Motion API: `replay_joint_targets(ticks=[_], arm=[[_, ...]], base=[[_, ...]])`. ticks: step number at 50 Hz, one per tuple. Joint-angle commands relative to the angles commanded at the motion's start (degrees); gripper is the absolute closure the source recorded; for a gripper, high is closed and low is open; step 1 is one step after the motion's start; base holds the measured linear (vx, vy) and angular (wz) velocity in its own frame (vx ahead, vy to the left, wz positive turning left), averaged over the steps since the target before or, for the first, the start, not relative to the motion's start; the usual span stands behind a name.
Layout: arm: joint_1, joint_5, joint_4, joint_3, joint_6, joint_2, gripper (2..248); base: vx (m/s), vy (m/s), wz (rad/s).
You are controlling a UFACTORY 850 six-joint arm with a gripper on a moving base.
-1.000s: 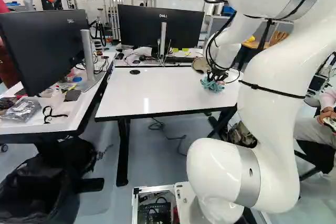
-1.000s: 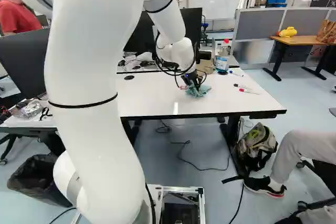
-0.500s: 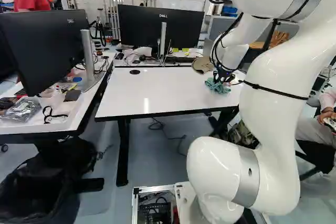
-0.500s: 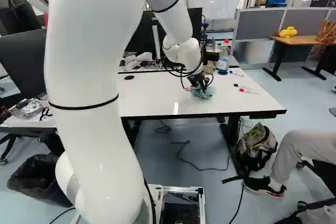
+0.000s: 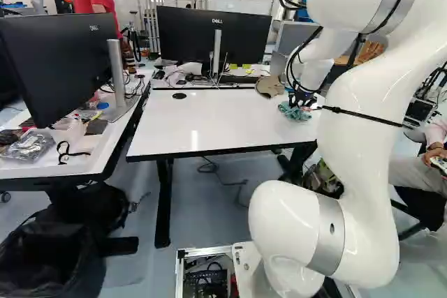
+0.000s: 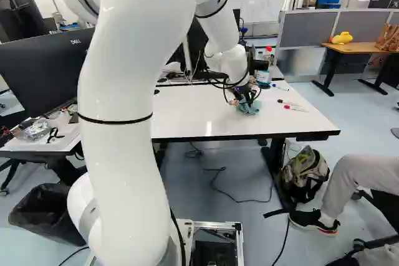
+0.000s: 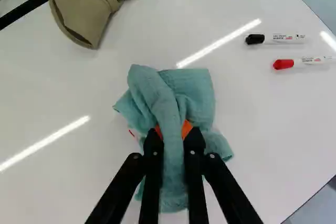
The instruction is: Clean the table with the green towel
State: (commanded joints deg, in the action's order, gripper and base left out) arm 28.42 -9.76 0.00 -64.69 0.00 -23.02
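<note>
Floor: black bin (image 6: 43,213), backpack (image 6: 305,174) near a table leg
White table (image 5: 216,123): glossy
Claw (image 6: 247,99): clenched on the green towel (image 7: 194,95)
Green towel: bunched on the tabletop
Around it: two markers (image 7: 286,39), tan hat (image 7: 86,3)
Far: grey partition (image 6: 305,30), wooden table (image 6: 358,47)

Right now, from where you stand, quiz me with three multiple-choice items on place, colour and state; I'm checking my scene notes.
1. Where is the red-capped white marker?
A) On the floor
B) Beside the black-capped white marker
C) Between the jaws

2. What colour is the soft fabric hat?
A) Tan
B) Blue
C) Red

3. How are the jaws?
A) Open
B) Shut on nothing
C) Shut on the crumpled green cloth towel

1 B: both markers lie side by side.
2 A: its fabric looks tan.
3 C: towel is pinched from both sides.
</note>
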Motion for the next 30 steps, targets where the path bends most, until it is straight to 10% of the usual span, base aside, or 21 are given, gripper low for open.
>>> replay_joint_targets(ticks=[30], arm=[[-3.8, 0.0, 0.0, -5.8, 0.0, -4.4, 200]], base=[[0.000, 0.000, 0.000]])
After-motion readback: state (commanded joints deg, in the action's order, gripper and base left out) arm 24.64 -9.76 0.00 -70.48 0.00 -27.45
